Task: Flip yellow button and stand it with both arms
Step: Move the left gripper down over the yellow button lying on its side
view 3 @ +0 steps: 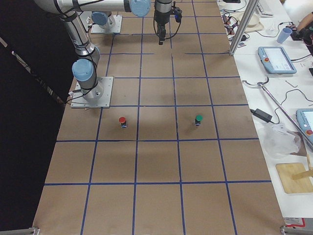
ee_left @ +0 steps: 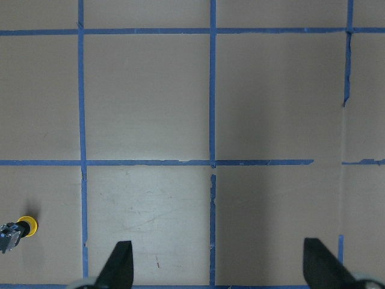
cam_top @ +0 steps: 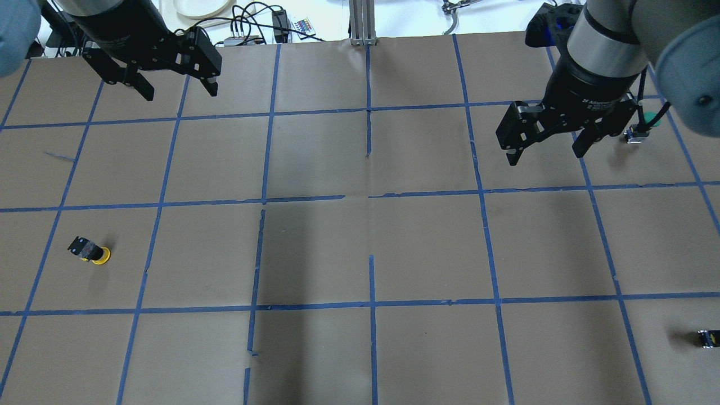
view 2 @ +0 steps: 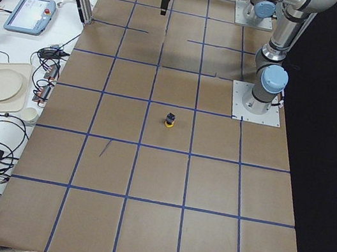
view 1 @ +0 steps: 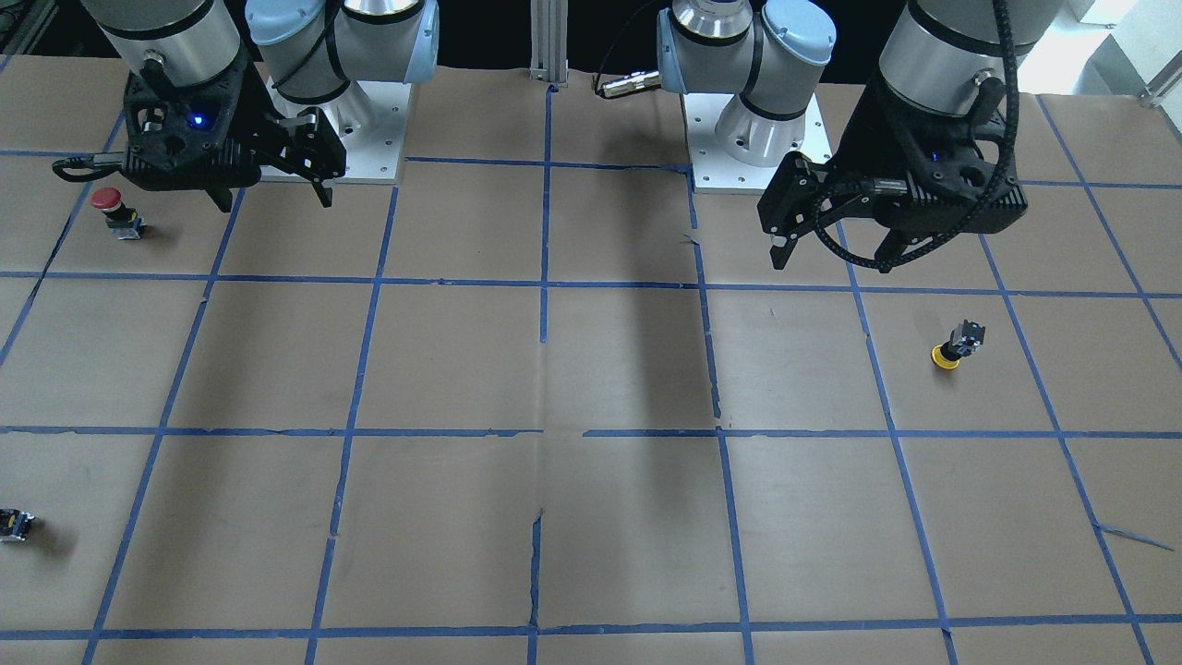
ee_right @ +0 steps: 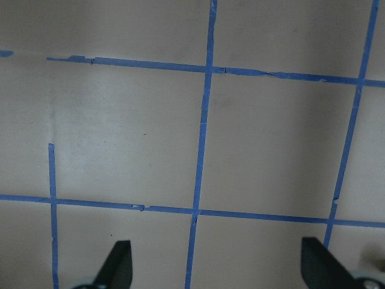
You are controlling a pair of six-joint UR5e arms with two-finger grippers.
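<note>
The yellow button (view 1: 956, 346) rests with its yellow cap on the brown paper and its black-and-grey body pointing up. It also shows in the overhead view (cam_top: 90, 251), the exterior left view (view 2: 169, 120) and at the lower left edge of the left wrist view (ee_left: 18, 229). My left gripper (view 1: 836, 254) hangs open and empty above the table, well apart from the button; it also shows in the overhead view (cam_top: 180, 93). My right gripper (view 1: 275, 199) is open and empty on the far side of the table, also in the overhead view (cam_top: 544, 156).
A red-capped button (view 1: 111, 208) stands near my right gripper. A green-capped button (cam_top: 647, 121) stands beside my right arm. The red-capped button's dark body also shows at the overhead view's right edge. Blue tape lines grid the paper.
</note>
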